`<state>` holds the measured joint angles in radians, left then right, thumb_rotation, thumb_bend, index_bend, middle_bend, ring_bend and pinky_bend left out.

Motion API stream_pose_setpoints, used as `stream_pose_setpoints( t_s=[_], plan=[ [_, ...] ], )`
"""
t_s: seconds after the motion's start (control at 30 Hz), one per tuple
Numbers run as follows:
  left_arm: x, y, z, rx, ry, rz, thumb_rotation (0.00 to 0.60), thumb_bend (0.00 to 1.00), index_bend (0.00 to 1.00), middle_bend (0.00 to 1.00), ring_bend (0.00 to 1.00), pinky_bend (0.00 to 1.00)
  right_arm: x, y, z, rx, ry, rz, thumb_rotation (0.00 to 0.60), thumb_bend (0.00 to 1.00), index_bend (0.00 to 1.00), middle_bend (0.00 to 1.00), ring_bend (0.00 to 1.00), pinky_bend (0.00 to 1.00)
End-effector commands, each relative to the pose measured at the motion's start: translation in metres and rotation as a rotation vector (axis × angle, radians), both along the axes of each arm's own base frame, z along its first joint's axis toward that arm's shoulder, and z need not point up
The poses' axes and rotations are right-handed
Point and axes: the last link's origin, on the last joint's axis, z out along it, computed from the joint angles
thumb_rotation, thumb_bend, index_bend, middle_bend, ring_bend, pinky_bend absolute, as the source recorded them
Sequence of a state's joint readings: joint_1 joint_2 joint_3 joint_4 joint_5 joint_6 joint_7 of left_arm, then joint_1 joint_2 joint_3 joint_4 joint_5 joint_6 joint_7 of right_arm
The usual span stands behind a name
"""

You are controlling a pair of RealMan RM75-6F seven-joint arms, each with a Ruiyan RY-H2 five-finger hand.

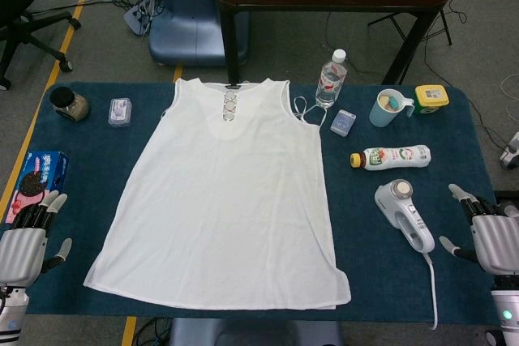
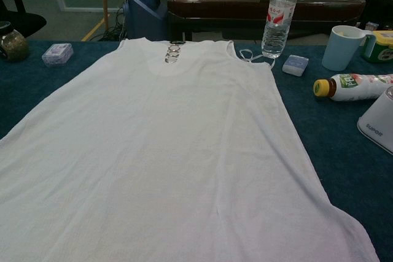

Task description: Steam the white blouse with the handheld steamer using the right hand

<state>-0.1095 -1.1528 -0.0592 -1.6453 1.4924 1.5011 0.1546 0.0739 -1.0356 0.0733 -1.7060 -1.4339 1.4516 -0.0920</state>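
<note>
The white sleeveless blouse (image 1: 227, 200) lies flat in the middle of the blue table, neck toward the far edge; it fills the chest view as well (image 2: 166, 151). The white handheld steamer (image 1: 404, 213) lies on its side right of the blouse, its cord trailing to the front edge; only its edge shows in the chest view (image 2: 377, 126). My right hand (image 1: 491, 237) hovers open above the table's front right, a short way right of the steamer, holding nothing. My left hand (image 1: 28, 237) hovers open above the front left, away from the blouse.
Behind the steamer lie a yellow-capped drink bottle (image 1: 391, 156), a blue mug (image 1: 388, 107), a yellow tub (image 1: 431, 98), a small blue box (image 1: 343, 122) and a water bottle (image 1: 331, 80). At left are a jar (image 1: 69, 104), a clear box (image 1: 120, 111) and a cookie pack (image 1: 36, 180).
</note>
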Motion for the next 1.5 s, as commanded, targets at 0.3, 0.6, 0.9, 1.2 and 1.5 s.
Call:
stream_pose_setpoints(
  t_s=[0.3,0.6,0.9,1.2,1.5],
  plan=[
    [0.000,0.001,-0.003,-0.013,-0.006,-0.011,0.600,0.32,0.08,0.06,0.12,0.10,0.002,0.004,-0.004,0.024,0.004,-0.032,0.600,0.15,0.11,0.26,0.24,0.34],
    [-0.002,0.000,-0.006,-0.028,-0.015,-0.011,0.600,0.32,0.08,0.06,0.12,0.11,0.004,0.005,-0.012,0.091,0.014,-0.101,0.600,0.15,0.11,0.29,0.24,0.34],
    [-0.006,-0.001,-0.013,-0.074,-0.018,-0.005,0.600,0.32,0.08,0.06,0.12,0.13,-0.007,0.009,-0.026,0.120,0.012,-0.218,0.600,0.15,0.11,0.31,0.25,0.38],
    [-0.009,-0.002,-0.017,-0.095,-0.027,0.005,0.600,0.32,0.08,0.06,0.12,0.13,-0.012,0.005,-0.043,0.142,0.023,-0.302,0.600,0.17,0.21,0.33,0.25,0.42],
    [-0.008,-0.001,-0.021,-0.124,-0.042,-0.004,0.600,0.32,0.08,0.06,0.13,0.13,-0.011,-0.012,-0.061,0.124,0.041,-0.310,0.600,0.23,0.24,0.36,0.28,0.43]
  ],
)
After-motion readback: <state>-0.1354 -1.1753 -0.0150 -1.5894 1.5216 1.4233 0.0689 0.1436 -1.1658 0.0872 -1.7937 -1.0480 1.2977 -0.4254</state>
